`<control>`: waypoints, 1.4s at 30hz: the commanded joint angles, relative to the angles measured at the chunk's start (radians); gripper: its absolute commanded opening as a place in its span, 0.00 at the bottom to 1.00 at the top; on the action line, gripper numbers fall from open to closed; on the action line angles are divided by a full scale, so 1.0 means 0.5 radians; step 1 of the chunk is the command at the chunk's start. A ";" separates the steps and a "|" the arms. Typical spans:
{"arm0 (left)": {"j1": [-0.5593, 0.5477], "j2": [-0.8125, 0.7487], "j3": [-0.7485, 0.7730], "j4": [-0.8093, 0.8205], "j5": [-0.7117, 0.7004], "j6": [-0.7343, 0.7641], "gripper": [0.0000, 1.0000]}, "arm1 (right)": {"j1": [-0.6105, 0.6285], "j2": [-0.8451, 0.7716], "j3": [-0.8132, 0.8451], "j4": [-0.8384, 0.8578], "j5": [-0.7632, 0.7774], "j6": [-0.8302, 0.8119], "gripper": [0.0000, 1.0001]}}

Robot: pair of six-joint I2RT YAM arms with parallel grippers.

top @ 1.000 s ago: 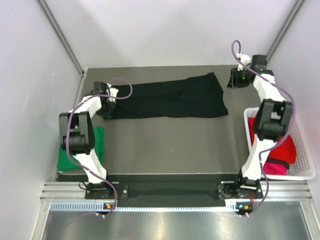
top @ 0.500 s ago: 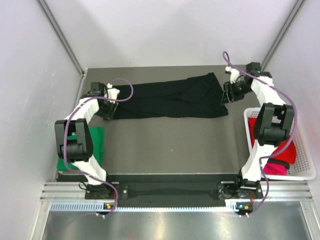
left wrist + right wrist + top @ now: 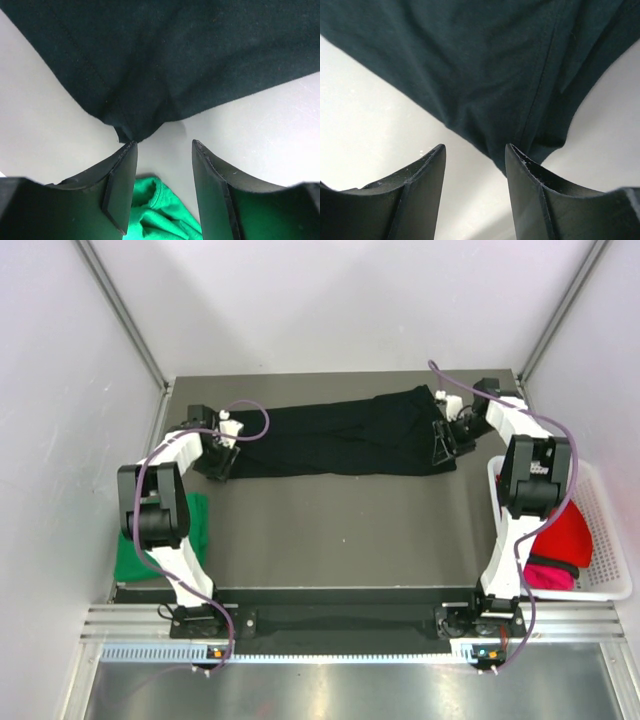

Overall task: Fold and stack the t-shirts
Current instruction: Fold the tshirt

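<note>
Jaws apart and empty, the left gripper [image 3: 162, 150] and right gripper [image 3: 475, 150] sit at opposite ends of the black shirt [image 3: 330, 440], a half-folded band across the frame's upper middle. It likely needs more folds. The green shirt [image 3: 198, 520] lies at left, while the red shirt [image 3: 572, 532] and pink shirt [image 3: 545, 575] wait in the basket [image 3: 612, 590] at lower right.

Left arm [image 3: 160, 510]: elbow raised at the near left, forearm stretched toward the far left.
Left claw [image 3: 162, 145]: pointing down, jaws parted.
Right arm [image 3: 528, 475]: elbow raised at the right, forearm angled inward at the far side.
Right claw [image 3: 475, 147]: pointing down, jaws parted.
</note>
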 commanded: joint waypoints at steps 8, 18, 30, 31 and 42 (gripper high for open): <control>0.006 0.100 0.120 -0.008 0.005 0.007 0.46 | 0.021 0.064 0.083 0.075 0.179 -0.021 0.52; 0.009 0.207 0.160 -0.051 0.005 0.007 0.24 | 0.021 0.064 -0.006 0.151 0.327 -0.015 0.52; 0.009 0.170 0.145 -0.118 0.048 0.056 0.00 | 0.021 0.137 0.059 0.182 0.373 0.004 0.12; 0.012 0.152 0.133 -0.109 0.042 0.059 0.00 | 0.021 0.128 0.062 0.182 0.412 0.007 0.11; 0.046 -0.001 -0.027 -0.118 0.020 0.093 0.00 | -0.074 0.122 0.108 0.136 0.545 0.065 0.13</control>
